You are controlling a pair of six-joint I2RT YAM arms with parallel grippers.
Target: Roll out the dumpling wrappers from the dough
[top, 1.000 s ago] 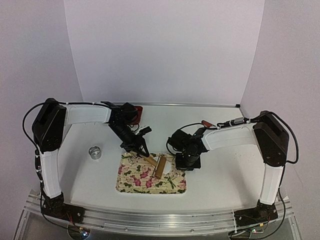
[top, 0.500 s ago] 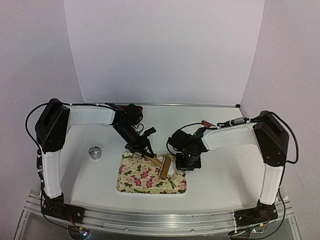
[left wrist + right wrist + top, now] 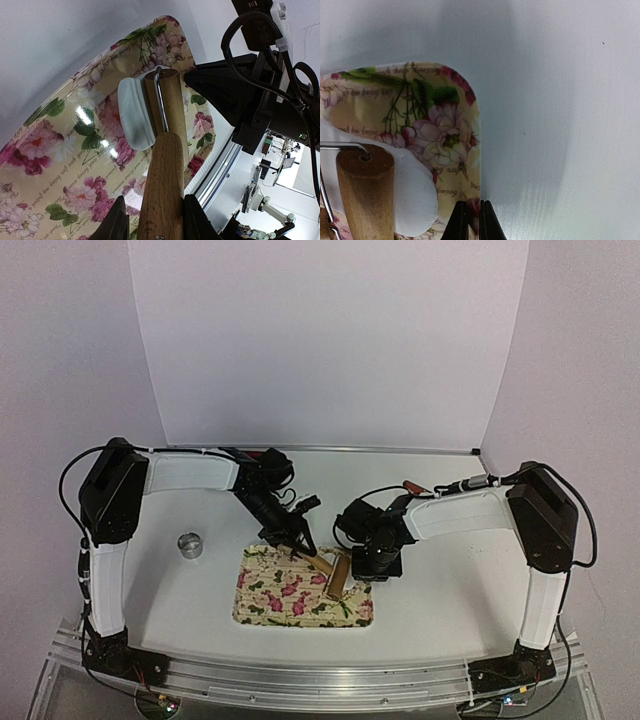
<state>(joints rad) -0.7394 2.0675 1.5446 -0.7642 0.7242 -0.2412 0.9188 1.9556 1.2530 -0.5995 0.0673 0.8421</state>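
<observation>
A wooden rolling pin [image 3: 336, 575] lies across white dough [image 3: 134, 112] on a floral tray [image 3: 262, 598]. My left gripper [image 3: 152, 222] is shut on the pin's handle [image 3: 162, 180]. The roller [image 3: 170, 102] presses the dough's right side, near the tray's far-right corner. The flattened dough [image 3: 412, 195] also shows beside the roller [image 3: 367, 197] in the right wrist view. My right gripper [image 3: 472, 220] is shut on the tray's rim [image 3: 476, 150] at its right edge. The dumpling wrapper is the dough being rolled out under the pin.
A metal ring cutter [image 3: 190, 544] stands on the table left of the tray. A dark red object [image 3: 278, 459] sits at the back behind the left arm. The right arm's wrist [image 3: 375, 540] hangs close to the roller's far end.
My left gripper has pushed the rolling pin to the right across the tray, onto the dough near the right edge. The right arm has not moved.
</observation>
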